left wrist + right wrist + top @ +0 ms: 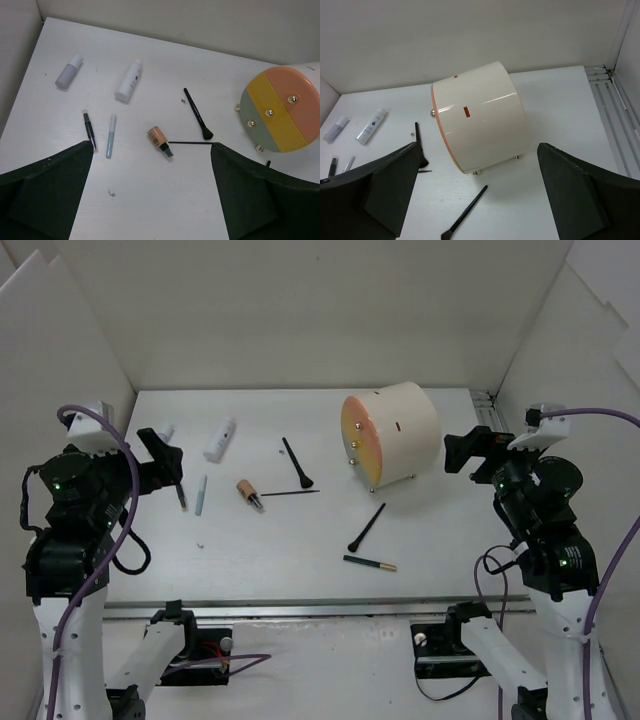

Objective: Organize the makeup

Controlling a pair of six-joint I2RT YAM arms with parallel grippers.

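My left pincer (165, 458) and right pincer (468, 453) hang wide open, empty; sorting looks unstarted. Nearest lies the gold-ended pencil (369, 563), then a black brush (367, 527), tan bottle (249, 493), pale pen (201, 495), white tube (219, 439), all loose on the table (300, 570) near the drawer cylinder (390, 435).

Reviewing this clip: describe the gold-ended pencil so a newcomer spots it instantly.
Find the big cream cylinder on the table's right half. Toward the near edge from it lies a slanted black brush; just past that brush's head lies the dark pencil. It alone has a gold end and lies nearest that edge.
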